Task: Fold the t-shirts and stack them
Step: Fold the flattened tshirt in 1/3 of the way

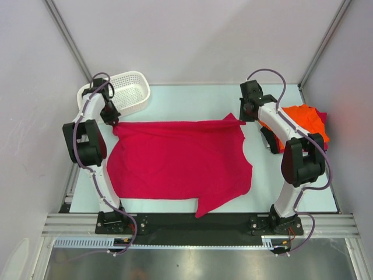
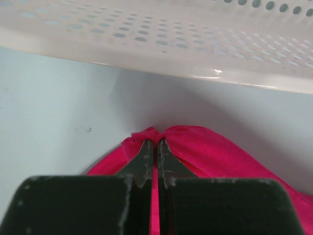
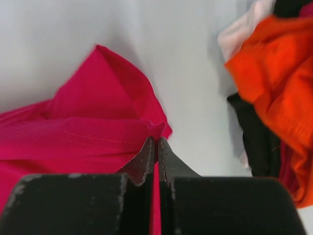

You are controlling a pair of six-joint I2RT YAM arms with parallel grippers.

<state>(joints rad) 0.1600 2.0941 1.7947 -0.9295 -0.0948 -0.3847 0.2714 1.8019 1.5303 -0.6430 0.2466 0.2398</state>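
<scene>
Red shirt [image 1: 175,166]: lying spread on table [image 1: 192,99], just beside basket [image 1: 133,87].
Left end effector [image 2: 156,145]: pinching shirt corner nearest basket.
Right end effector [image 3: 156,142]: pinching same edge's corner, away from basket.
Technique, judged: lifting both corners level, edge taut.

The left arm [image 1: 87,143] rises from its base, elbow out, and reaches to the far left corner of the shirt [image 1: 175,163], jaws pinched tight on the cloth. The right arm [image 1: 300,160] mirrors it at the far right corner, jaws likewise clamped on cloth.
</scene>
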